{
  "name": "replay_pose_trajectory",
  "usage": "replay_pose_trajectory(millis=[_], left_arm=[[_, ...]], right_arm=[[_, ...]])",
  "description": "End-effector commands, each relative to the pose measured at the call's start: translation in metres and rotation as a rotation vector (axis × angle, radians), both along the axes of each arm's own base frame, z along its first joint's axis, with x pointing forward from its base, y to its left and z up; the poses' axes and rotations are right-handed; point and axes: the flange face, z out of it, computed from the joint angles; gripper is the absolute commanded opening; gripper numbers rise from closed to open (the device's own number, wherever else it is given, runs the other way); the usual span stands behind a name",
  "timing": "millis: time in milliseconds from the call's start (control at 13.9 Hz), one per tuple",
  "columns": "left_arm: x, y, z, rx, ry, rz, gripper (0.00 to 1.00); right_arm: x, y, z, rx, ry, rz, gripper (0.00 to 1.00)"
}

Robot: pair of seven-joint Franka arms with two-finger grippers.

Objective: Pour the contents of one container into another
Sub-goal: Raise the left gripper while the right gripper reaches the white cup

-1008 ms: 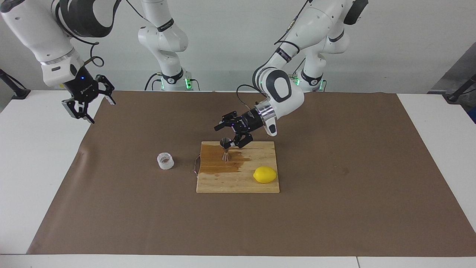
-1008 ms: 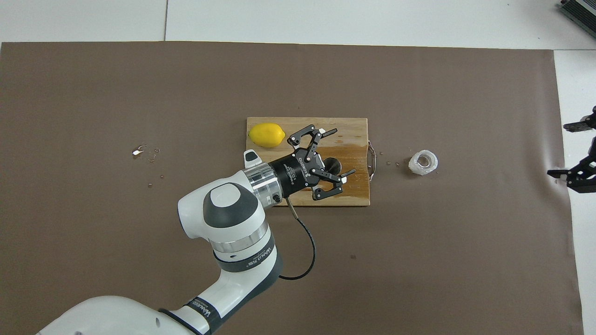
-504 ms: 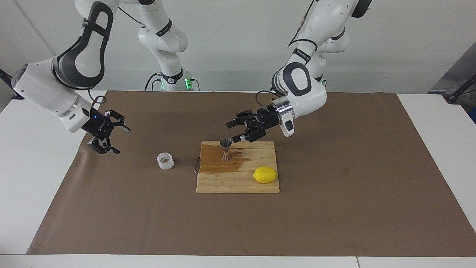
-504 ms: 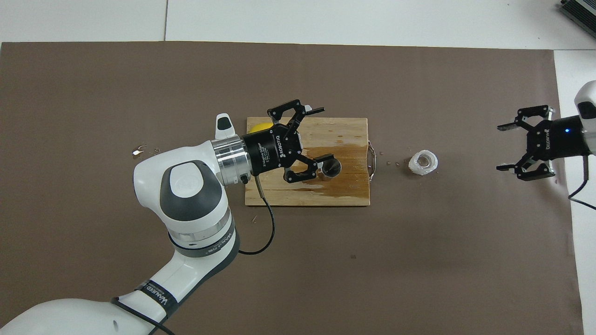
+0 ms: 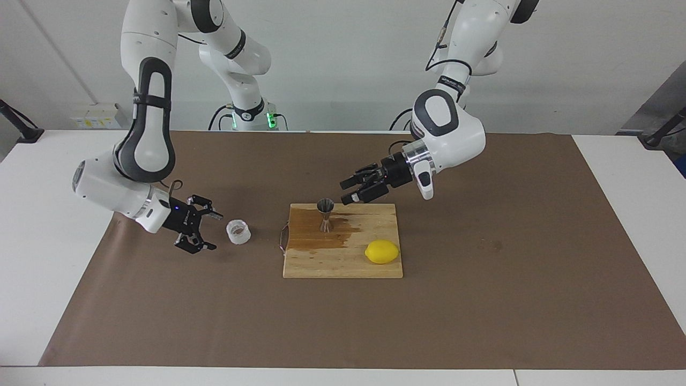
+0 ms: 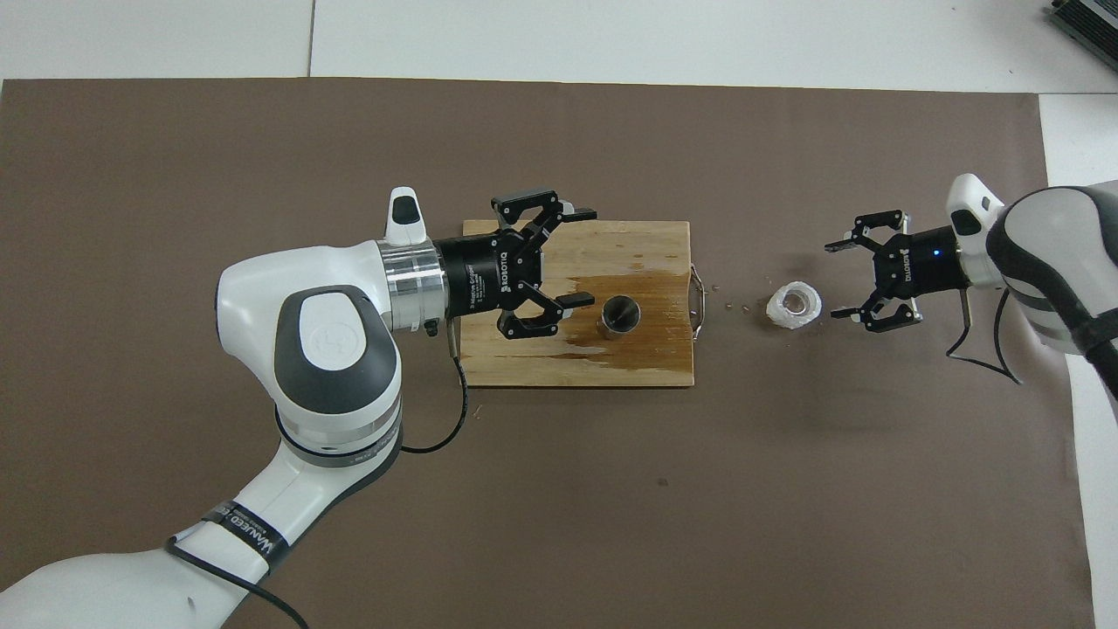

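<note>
Brown mat (image 5: 482, 300): covers the table.
Cutting board (image 5: 343, 262): mat centre, wet stain on it.
Left gripper (image 5: 348, 192): fingers spread, empty, over the board's lemon end.
Right gripper (image 5: 209, 231): fingers spread, empty, low just beside the cup, not touching.
Lemon (image 5: 382, 251): on the board.
Clear cup (image 5: 238, 232): upright on the mat, at 9 o'clock of the board in the facing view.
Jigger (image 5: 325, 214): upright on the board.

The jigger (image 5: 325, 207) is shiny metal; the cup (image 5: 238, 231) cloudy plastic; the board (image 5: 343, 262) wood, part wet-dark; the cover (image 5: 482, 300) matt brown paper.
</note>
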Motion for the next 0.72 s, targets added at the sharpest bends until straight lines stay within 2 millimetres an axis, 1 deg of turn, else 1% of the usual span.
replay_pose_trajectory(millis=[0,72,144,216,432,504,648], left_arm=[[-0.004,0.013,0.013,0.112,-0.084,-0.097,1.0],[-0.004,0.018,0.016,0.17,-0.123,-0.15,1.0],[-0.003,0.023,0.015,0.246,-0.167,-0.21,1.0],[-0.005,0.024,0.019,0.321,-0.22,-0.259,1.0],[-0.015,0.025,0.03,0.454,-0.302,-0.375,1.0],[-0.018,0.027,0.034,0.554,-0.354,-0.451,1.0],[-0.027,0.032,0.049,0.77,-0.471,-0.586,1.0]], right_arm=[[0.004,0.018,-0.006,0.031,-0.008,0.013,1.0],[0.0,0.02,-0.019,0.035,0.013,0.017,1.0],[-0.003,0.022,-0.024,0.039,0.023,0.019,1.0],[-0.007,0.023,-0.028,0.041,0.031,0.023,1.0],[-0.017,0.027,-0.034,0.044,0.049,0.028,1.0],[-0.019,0.029,-0.035,0.047,0.055,0.029,1.0],[-0.024,0.029,-0.038,0.05,0.061,0.035,1.0]])
